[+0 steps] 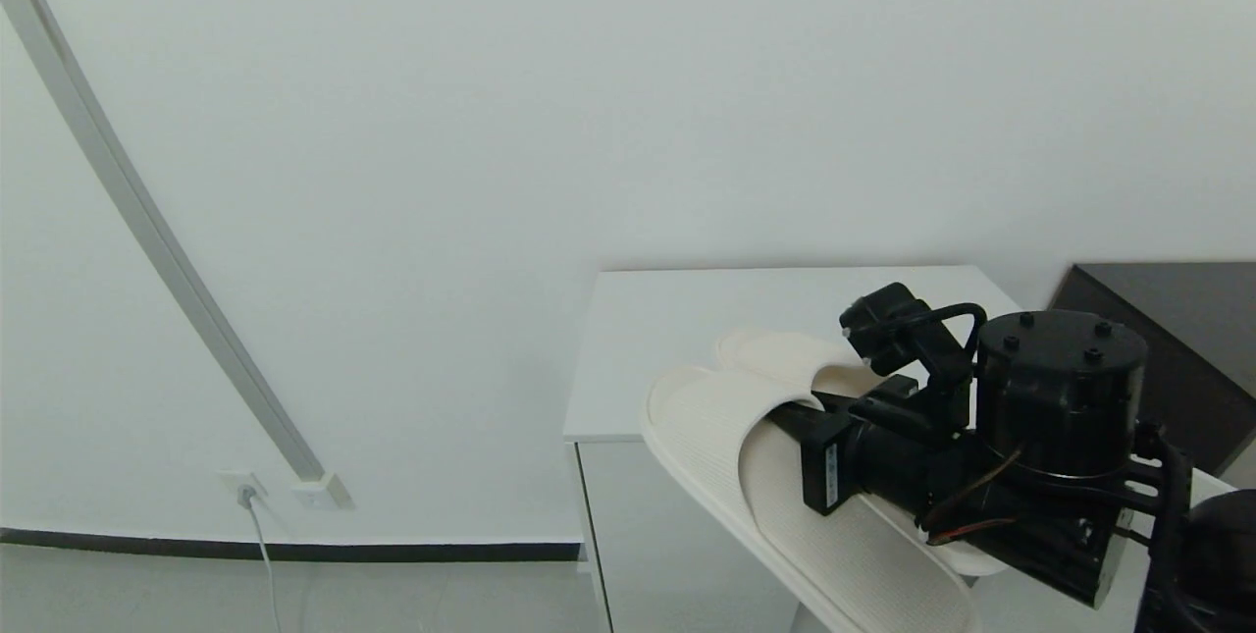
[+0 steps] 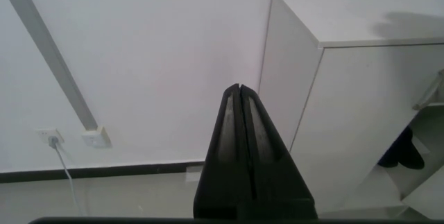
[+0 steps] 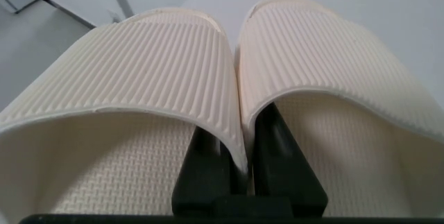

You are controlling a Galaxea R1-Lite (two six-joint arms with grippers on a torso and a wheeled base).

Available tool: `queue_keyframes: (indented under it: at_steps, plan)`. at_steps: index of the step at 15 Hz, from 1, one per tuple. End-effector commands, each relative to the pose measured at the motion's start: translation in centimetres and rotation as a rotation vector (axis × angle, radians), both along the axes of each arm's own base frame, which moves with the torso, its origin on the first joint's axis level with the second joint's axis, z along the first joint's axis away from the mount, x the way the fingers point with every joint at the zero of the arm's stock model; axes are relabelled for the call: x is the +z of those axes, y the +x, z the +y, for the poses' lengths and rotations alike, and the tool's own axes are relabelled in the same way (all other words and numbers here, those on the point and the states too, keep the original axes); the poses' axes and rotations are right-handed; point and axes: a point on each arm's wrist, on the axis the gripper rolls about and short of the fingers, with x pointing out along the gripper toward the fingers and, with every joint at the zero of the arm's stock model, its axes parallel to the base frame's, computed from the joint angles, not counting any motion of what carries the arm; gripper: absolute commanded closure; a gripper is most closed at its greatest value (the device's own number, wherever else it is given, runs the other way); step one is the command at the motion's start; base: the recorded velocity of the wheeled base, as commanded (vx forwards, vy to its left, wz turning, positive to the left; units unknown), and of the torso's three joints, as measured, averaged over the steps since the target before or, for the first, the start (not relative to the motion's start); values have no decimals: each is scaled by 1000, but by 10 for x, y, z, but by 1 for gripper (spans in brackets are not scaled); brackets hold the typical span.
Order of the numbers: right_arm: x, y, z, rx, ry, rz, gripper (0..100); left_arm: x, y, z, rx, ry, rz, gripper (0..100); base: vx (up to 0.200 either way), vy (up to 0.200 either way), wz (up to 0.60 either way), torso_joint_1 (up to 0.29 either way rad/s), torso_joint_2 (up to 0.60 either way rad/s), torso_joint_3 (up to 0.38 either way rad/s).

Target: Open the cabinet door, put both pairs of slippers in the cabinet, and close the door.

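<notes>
Your right tool pinches the cream ribbed slippers, white cabinet beneath it, your left tool pressed together, empty; stowing both pairs and shutting it likely remain.

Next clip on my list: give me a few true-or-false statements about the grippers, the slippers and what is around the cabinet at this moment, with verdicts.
1. The right gripper holds a pair of cream slippers. True.
2. The left gripper is open and carries a slipper. False: its fingers are shut together with nothing between them.
3. The slippers lie on the floor. False: they are held up in the air, near the top front edge of the white cabinet.
4. A plug sits in the wall socket to the left of the cabinet. True.
</notes>
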Motion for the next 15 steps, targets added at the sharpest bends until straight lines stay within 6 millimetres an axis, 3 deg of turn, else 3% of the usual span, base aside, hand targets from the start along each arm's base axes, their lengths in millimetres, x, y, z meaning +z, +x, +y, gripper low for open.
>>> queue_keyframes:
  at_steps: [1, 6, 15]
  plan:
    - [-1, 0, 1, 4, -2, 2, 100, 0, 0, 0, 0, 0, 1, 100, -200, 0, 0, -17, 2, 7]
    - [-3, -2, 1, 7, -8, 8, 100, 0, 0, 0, 0, 0, 1, 100, -200, 0, 0, -2, 0, 1]
    - [-6, -3, 2, 10, -19, 12, 100, 0, 0, 0, 0, -3, 1, 100, 0, 0, 0, 0, 0, 0]
